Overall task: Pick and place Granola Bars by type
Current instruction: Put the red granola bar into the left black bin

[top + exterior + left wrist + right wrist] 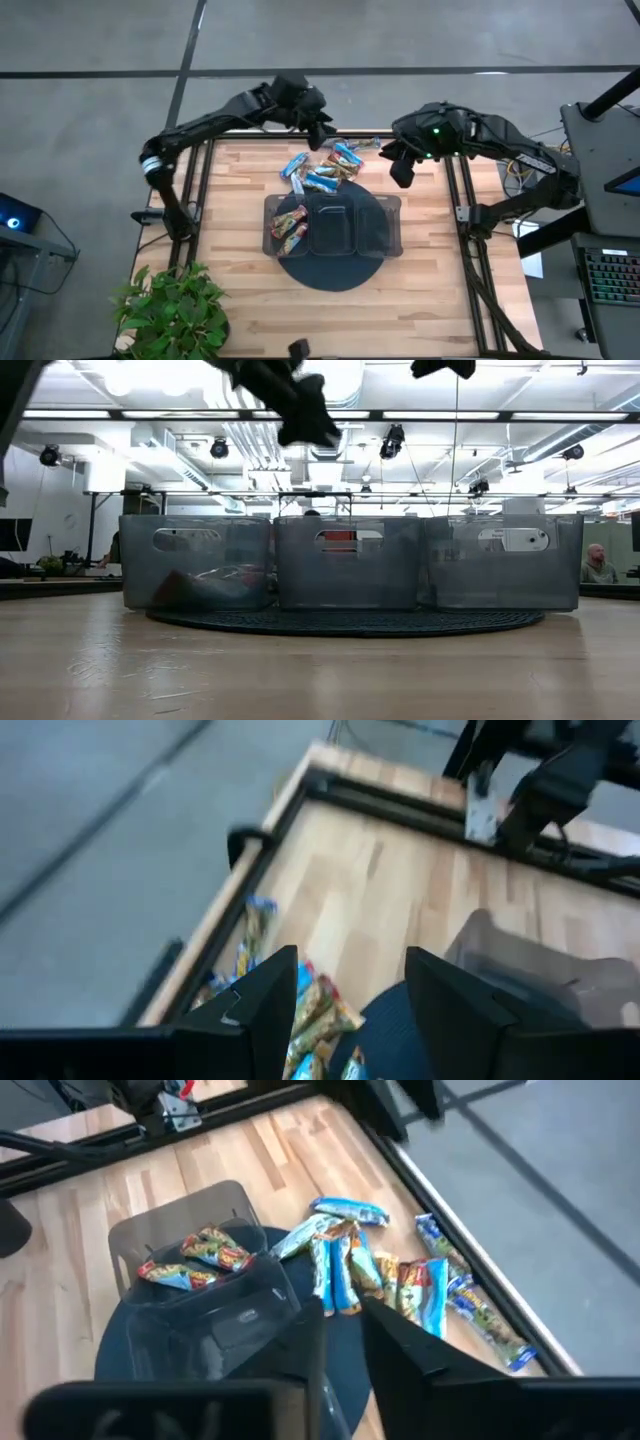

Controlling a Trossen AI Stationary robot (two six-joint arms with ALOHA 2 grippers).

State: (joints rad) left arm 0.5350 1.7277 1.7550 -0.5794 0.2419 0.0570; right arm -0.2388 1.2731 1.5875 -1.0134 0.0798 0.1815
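Several foil-wrapped granola bars (326, 166), light blue, dark blue and reddish-orange, lie in a loose pile on the table's far side, just beyond the tray; they also show in the right wrist view (385, 1265). Some reddish-orange bars (289, 226) lie in the tray's left compartment (195, 1256). My left gripper (319, 128) hangs open and empty above the pile's far edge (345, 1005). My right gripper (401, 172) hovers to the right of the pile, with its fingers a little apart and nothing between them (343, 1335).
The dark three-compartment tray (383, 232) stands on a round dark mat (330, 276) at the table's middle; its walls show in the low view (500, 565). A potted plant (172, 308) sits at the near left corner. Bare wood lies left, right and near the mat.
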